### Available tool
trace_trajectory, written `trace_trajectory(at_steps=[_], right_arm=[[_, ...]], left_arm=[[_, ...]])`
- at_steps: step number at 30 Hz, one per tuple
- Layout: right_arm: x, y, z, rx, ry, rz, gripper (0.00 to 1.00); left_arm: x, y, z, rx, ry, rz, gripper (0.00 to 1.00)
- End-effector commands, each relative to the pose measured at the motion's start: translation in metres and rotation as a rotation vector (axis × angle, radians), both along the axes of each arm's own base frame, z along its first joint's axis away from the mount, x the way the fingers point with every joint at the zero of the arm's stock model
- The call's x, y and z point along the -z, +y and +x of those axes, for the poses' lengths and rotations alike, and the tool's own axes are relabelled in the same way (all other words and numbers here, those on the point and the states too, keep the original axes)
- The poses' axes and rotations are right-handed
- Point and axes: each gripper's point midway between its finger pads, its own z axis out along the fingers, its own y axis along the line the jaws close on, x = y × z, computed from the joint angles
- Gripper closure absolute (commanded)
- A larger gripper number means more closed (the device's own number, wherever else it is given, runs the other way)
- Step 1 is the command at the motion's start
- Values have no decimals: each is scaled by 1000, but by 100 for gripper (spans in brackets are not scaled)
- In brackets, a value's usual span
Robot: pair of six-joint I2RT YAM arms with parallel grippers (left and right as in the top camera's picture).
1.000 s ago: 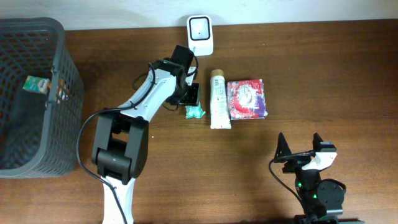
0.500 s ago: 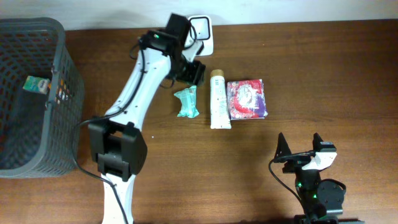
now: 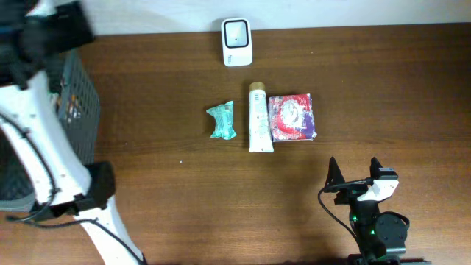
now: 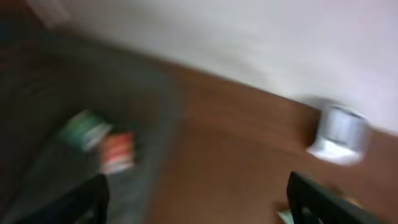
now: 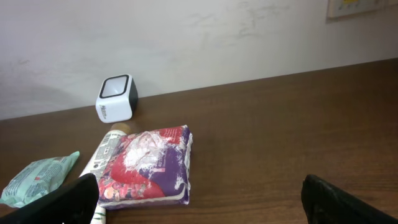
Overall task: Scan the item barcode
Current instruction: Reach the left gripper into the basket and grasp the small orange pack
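One change overhead: the green packet (image 3: 221, 121) lies released on the bench (image 3: 383, 81), below-left of the scanner (image 3: 237, 32), and the left end effector (image 3: 51, 26) has swung far left of it, over the basket (image 3: 82, 92), probably for another item. Left wrist: blurred, fingers (image 4: 81, 199) spread, empty. Right wrist: right end effector (image 5: 205, 202) spread, packet well apart.

The table (image 3: 383, 88) is dark brown wood grain under an off-white wall (image 5: 217, 37), and the scanner (image 3: 237, 42) at top centre is white with a black window. Mid-frame show 3 colours side by side: a mint-green pouch (image 3: 221, 121), a cream tube (image 3: 258, 121) with a tan cap, and a red pack (image 3: 293, 118) with purple edges and white blotches. At upper left the basket (image 3: 85, 110) is dark grey mesh.
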Motion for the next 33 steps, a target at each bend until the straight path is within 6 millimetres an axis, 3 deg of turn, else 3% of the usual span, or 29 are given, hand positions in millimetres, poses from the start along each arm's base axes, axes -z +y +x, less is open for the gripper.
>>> trace_trajectory(at_steps=[1, 4, 6, 12, 17, 18, 21, 26, 30, 33], right_arm=[[3, -3, 0, 16, 5, 3, 1], [3, -3, 0, 16, 5, 3, 1], [3, -3, 0, 16, 5, 3, 1], [3, -3, 0, 16, 5, 3, 1], [3, -3, 0, 16, 5, 3, 1], [3, -3, 0, 16, 5, 3, 1], [3, -3, 0, 16, 5, 3, 1], [3, -3, 0, 16, 5, 3, 1], [3, -3, 0, 16, 5, 3, 1], [3, -3, 0, 16, 5, 3, 1]], left_arm=[[13, 97, -33, -375, 41, -44, 9], [43, 145, -49, -479, 131, -89, 8], [74, 164, -49, -497, 193, -158, 8], [160, 184, -19, -485, 300, -219, 13], [235, 186, -11, -479, 377, -242, 16], [247, 186, -9, -475, 382, -247, 22], [267, 157, 19, -244, 317, -320, 25], [284, 144, 30, -211, 307, -308, 25], [303, 167, 14, -321, 383, -155, 24], [310, 166, 9, -327, 405, -154, 25]])
